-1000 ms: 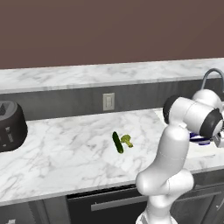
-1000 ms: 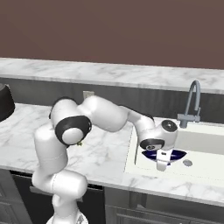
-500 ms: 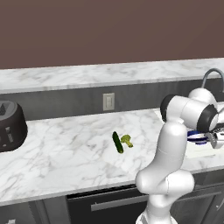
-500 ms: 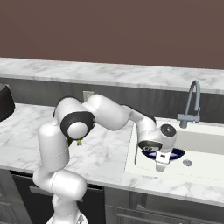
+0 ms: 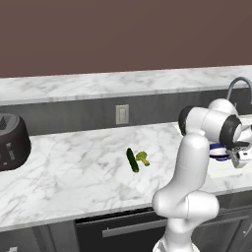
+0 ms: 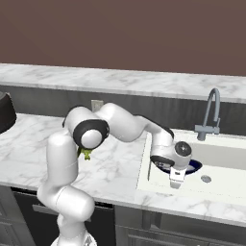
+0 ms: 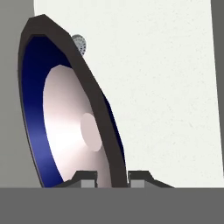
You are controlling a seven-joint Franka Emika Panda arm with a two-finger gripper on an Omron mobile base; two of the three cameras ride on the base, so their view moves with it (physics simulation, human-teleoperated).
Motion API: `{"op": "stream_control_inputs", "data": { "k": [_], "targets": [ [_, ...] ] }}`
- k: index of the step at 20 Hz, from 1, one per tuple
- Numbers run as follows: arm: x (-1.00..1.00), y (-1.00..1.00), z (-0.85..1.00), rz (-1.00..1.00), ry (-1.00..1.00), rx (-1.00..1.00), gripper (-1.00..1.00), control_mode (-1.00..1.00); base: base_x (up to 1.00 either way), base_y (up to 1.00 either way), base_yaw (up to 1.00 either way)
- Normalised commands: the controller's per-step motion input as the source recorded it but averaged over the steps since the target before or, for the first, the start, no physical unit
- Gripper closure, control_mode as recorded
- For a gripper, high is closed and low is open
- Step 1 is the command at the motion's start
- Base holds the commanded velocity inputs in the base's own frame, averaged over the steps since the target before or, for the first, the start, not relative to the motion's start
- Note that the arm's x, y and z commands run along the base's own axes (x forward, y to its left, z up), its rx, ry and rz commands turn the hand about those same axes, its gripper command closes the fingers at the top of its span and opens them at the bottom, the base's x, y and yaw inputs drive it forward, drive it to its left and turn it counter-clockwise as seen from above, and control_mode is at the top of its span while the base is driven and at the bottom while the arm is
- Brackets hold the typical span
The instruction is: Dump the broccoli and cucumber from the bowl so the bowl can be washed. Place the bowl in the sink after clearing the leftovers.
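Gripper [image 7: 112, 177] clamped on bowl [image 7: 65, 118] rim | bowl over sink [image 6: 226, 190], mostly behind wrist | faucet [image 5: 237, 86] cut off

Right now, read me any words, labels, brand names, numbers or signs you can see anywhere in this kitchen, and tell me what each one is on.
No readable text: none.
The bowl pinched at its rim by the gripper is plain blue and white.
The toaster shows only small pale marks on its front, too small to read.
The wall outlet, the faucet and the sink carry no lettering.
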Motion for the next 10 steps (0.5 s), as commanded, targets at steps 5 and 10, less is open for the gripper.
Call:
{"op": "stream_control_inputs", "data": {
  "k": [5, 10],
  "targets": [
    [0.34, 0.00, -0.02, 0.00, 0.00, 0.00, 1.00, -1.00, 0.00, 0.00, 0.00],
    [0.22, -0.01, -0.10, 0.00, 0.03, 0.00, 1.00, -1.00, 0.00, 0.00, 0.00]
  ]
}}
